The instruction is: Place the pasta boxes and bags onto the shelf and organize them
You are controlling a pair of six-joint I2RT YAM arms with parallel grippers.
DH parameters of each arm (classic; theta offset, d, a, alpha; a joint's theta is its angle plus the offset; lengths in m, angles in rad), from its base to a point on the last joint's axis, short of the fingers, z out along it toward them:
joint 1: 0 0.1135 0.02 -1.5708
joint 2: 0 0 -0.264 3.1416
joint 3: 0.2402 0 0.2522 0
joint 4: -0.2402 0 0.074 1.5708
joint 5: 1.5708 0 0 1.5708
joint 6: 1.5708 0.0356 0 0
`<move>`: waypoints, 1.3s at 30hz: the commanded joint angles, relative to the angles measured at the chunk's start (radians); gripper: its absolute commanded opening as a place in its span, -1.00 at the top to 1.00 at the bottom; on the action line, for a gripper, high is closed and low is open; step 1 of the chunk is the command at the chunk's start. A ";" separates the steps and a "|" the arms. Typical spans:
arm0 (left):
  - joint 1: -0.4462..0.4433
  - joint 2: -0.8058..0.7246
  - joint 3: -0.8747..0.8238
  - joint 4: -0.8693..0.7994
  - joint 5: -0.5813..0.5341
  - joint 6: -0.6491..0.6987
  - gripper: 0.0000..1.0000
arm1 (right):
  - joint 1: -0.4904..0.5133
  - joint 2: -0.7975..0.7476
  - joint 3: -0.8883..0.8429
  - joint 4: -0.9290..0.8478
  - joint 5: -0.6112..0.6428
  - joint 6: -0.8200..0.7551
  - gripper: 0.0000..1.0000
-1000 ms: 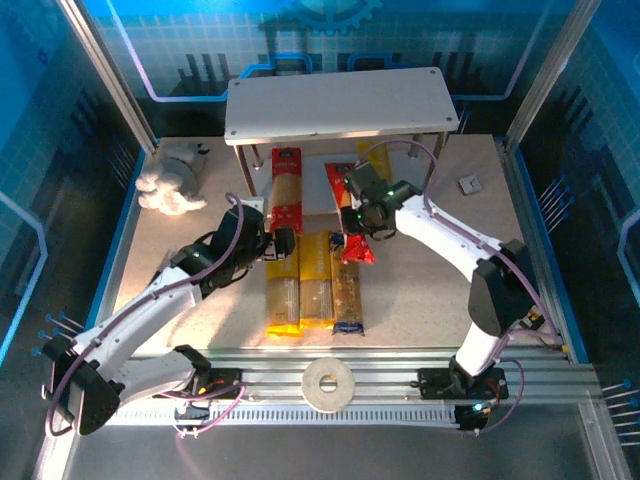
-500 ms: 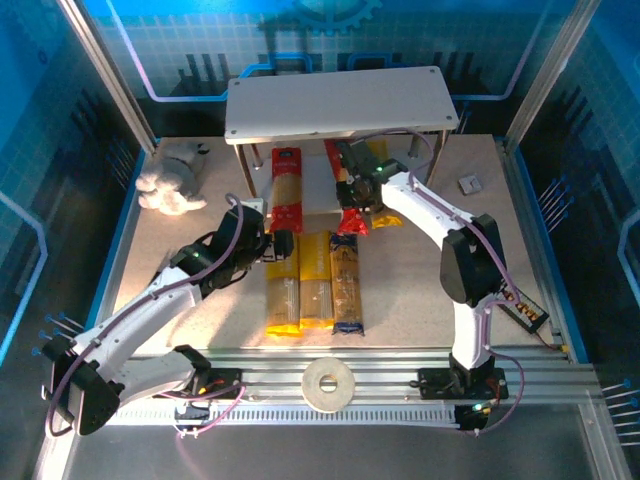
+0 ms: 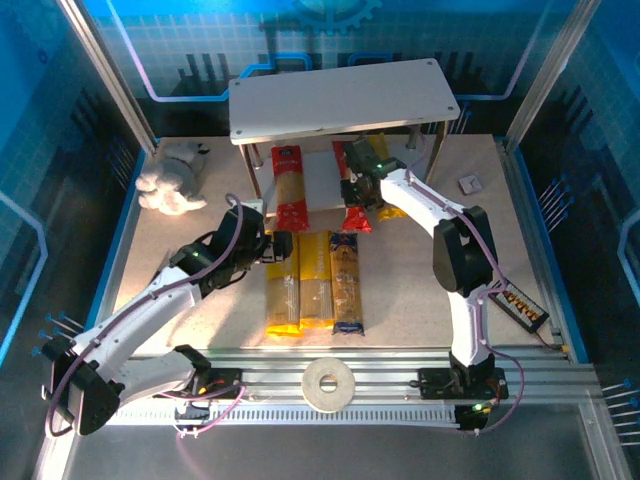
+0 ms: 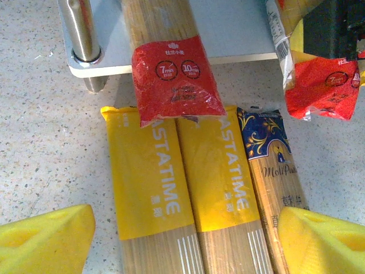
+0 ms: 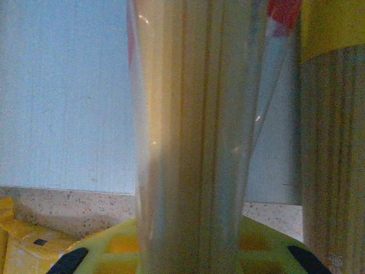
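The shelf (image 3: 340,100) stands at the back, and its lower board (image 3: 322,178) carries one red pack (image 3: 289,186) whose end overhangs the front. My right gripper (image 3: 362,186) is shut on the second red pack (image 3: 357,212) at the board's front edge, its clear middle (image 5: 194,142) resting across the finger pad (image 5: 108,248). A yellow pack (image 3: 387,195) lies to its right. Two yellow packs (image 3: 283,285) (image 3: 315,285) and the dark blue pack (image 3: 347,285) lie side by side on the table. My left gripper (image 3: 275,245) hovers open over their far ends (image 4: 185,251).
A white and grey plush toy (image 3: 172,180) sits at the back left. The tape roll (image 3: 328,385) lies on the front rail. A small grey object (image 3: 470,184) and a black device (image 3: 520,305) are on the right. A shelf leg (image 4: 82,34) stands beside the overhanging red pack.
My right gripper has carried the red pack away from the table packs and in under the shelf's top board. The top board looks slightly shifted. The left arm has stayed put.
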 commanded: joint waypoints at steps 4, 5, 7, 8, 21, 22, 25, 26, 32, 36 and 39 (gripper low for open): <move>0.006 -0.027 0.034 -0.026 -0.022 0.014 -0.70 | -0.003 0.003 0.021 0.143 0.079 -0.041 0.57; 0.007 -0.025 0.034 -0.026 -0.022 0.013 -0.70 | -0.003 0.003 0.020 0.148 0.089 -0.048 0.51; 0.007 -0.025 0.034 -0.027 -0.022 0.012 -0.70 | -0.002 0.009 0.028 0.151 0.103 -0.057 0.39; 0.007 -0.024 0.034 -0.025 -0.021 0.010 -0.70 | -0.002 0.014 0.034 0.150 0.107 -0.062 0.33; 0.007 -0.025 0.018 -0.030 0.000 -0.011 -0.71 | 0.000 0.060 0.066 0.162 0.115 -0.091 -0.43; 0.006 -0.024 0.015 -0.029 0.009 -0.015 -0.72 | -0.001 0.061 0.069 0.162 0.115 -0.094 -0.48; 0.005 -0.022 0.000 -0.030 0.035 -0.028 -0.77 | -0.001 0.061 0.072 0.163 0.108 -0.100 -0.66; 0.005 -0.024 -0.006 -0.029 0.043 -0.030 -0.76 | -0.001 0.058 0.071 0.163 0.103 -0.098 -0.69; -0.024 -0.020 -0.048 -0.030 0.052 -0.063 -0.72 | 0.002 -0.032 -0.029 0.241 0.081 -0.088 -0.79; -0.064 0.000 -0.080 -0.037 0.031 -0.097 -0.75 | 0.012 -0.152 -0.152 0.300 0.080 -0.088 -0.89; -0.086 0.012 -0.118 -0.011 0.036 -0.140 -0.78 | 0.017 -0.254 -0.241 0.281 0.077 -0.085 -0.90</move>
